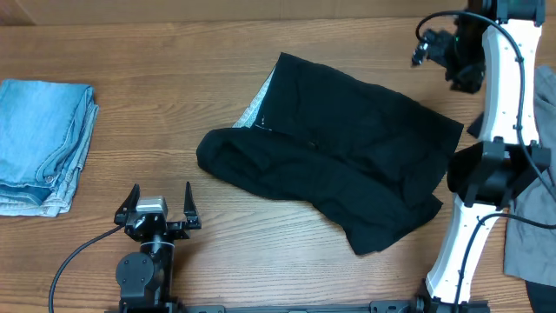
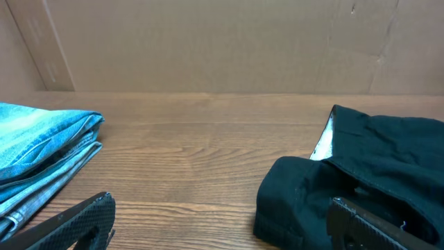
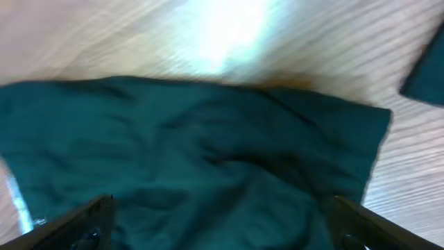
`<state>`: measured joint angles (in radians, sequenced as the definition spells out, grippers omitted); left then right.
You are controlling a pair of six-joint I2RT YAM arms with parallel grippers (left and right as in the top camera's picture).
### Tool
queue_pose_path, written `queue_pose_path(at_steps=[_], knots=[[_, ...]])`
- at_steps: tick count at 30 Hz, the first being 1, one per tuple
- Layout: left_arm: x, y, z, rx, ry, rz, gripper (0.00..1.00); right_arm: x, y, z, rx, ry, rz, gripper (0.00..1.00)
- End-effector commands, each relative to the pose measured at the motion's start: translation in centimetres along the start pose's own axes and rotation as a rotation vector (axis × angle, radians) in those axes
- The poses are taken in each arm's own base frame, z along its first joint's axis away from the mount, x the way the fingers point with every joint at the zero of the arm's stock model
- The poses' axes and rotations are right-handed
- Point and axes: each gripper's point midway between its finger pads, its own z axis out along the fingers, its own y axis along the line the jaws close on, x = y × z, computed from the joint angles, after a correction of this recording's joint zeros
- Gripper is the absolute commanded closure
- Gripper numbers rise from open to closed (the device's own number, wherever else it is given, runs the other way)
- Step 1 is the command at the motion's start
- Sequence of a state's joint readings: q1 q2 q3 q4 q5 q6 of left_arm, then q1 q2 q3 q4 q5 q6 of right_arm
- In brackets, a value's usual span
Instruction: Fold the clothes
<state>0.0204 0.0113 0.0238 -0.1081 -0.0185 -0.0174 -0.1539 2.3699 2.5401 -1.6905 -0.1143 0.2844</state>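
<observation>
black shirt (image 1: 347,165): spread rumpled on the table (image 1: 217,78), partly doubled over; its left end is bunched in a soft roll and its far-left corner is turned back to show a pale inner face (image 1: 259,109).
denim (image 1: 39,143): well to the left of the shirt, in a flat, squared stack.
grey piece (image 1: 534,222): just right of the shirt, mostly cut off by the frame and behind the right arm; it looks loose, but too little shows to be sure.
left gripper (image 1: 161,189): on the near side of the shirt's left end, apart from the cloth, jaws spread wide and empty.
right gripper (image 1: 439,52): above the shirt's far-right corner, fingers wide apart with nothing between them; its own view is blurred, with black cloth and bare table below.
done so far: the denim appears finished; the shirt seems to have had a first, rough fold.
left to do: by the look of it, flatten and square the shirt, fold it down to a compact shape, then turn to the grey piece.
progress: roughly midway, as a judgement.
</observation>
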Motion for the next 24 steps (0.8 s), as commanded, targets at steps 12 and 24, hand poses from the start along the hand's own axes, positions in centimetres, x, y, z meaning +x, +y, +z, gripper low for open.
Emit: queue_pose_path(at_steps=[12,24], knots=[[0.0,0.0,0.0,0.003,-0.005,0.021,0.00,2.9,-6.7,11.3,0.161,0.165,0.067,0.14],[0.0,0.0,0.0,0.003,-0.005,0.021,0.00,-1.4,-2.5,15.8,0.071,-0.077,-0.070,0.31]])
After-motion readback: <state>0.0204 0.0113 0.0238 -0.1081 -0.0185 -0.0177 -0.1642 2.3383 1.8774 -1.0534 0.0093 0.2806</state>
